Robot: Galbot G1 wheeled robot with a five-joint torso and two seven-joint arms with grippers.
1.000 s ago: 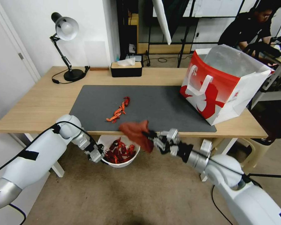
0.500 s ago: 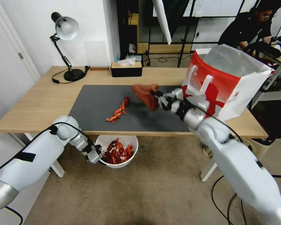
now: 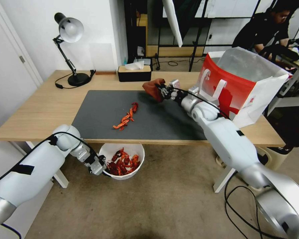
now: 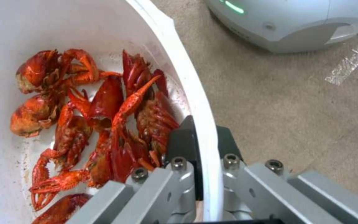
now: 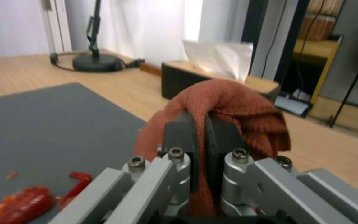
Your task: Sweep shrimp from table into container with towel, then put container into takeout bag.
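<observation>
Most shrimp (image 4: 104, 124) sit in the container (image 3: 123, 175) pinched by the left pincer (image 3: 98, 167) — a few shrimp wait on the tabletop (image 3: 40, 109), the right pincer (image 3: 162, 90) squeezing the towel (image 3: 152, 89) — bag step not done.

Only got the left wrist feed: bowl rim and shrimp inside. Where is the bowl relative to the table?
Observer: The container is held by the left gripper below the near edge of the table, above the floor.
Operator: Any shrimp not in it?
Observer: Yes, a short line of shrimp lies on the dark mat.
Operator: Right arm?
Observer: The right gripper is shut on the towel, out over the far edge of the mat, beyond that line.
Operator: Bag?
Observer: The takeout bag stands open on the table's right end.
</observation>
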